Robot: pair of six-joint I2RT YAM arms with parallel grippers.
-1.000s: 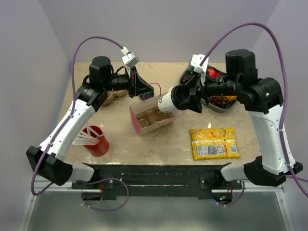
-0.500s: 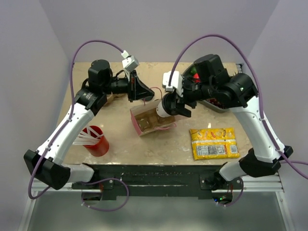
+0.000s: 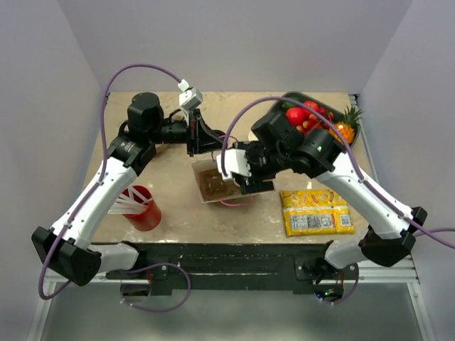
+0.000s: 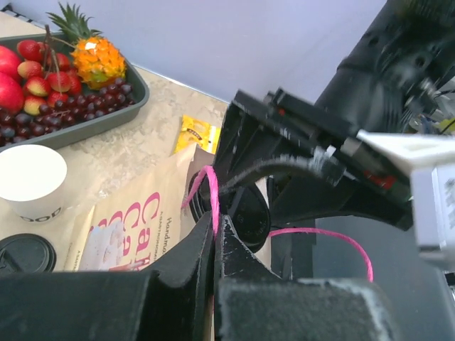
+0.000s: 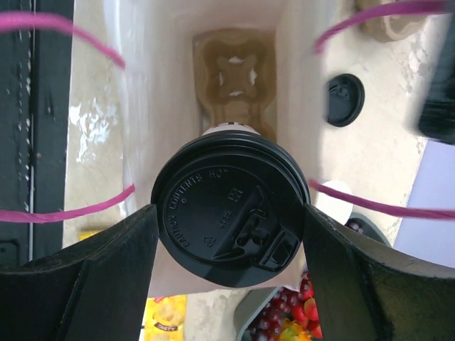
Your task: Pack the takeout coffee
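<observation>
The takeout coffee (image 5: 229,209) shows from above in the right wrist view as a round black lid on a white cup. My right gripper (image 5: 230,213) is shut on it, one finger on each side of the lid, and holds it upright over the open mouth of the paper bag (image 3: 212,183). A brown cardboard cup carrier (image 5: 234,67) lies at the bag's bottom. In the top view my right gripper (image 3: 245,177) hides the cup. My left gripper (image 4: 215,222) is shut on the bag's pink string handle (image 4: 210,192), at the bag's far edge (image 3: 205,137).
A lidless white cup (image 4: 28,177) and a spare black lid (image 4: 25,252) stand beside the bag. A dark tray of fruit (image 3: 313,117) is at the back right. A yellow snack packet (image 3: 316,211) lies front right, and a red cup with straws (image 3: 142,206) front left.
My right arm swung left and lowered the tilted cup from above the bag's right edge to its mouth, turning it more upright. My left gripper kept hold of the pink handle.
</observation>
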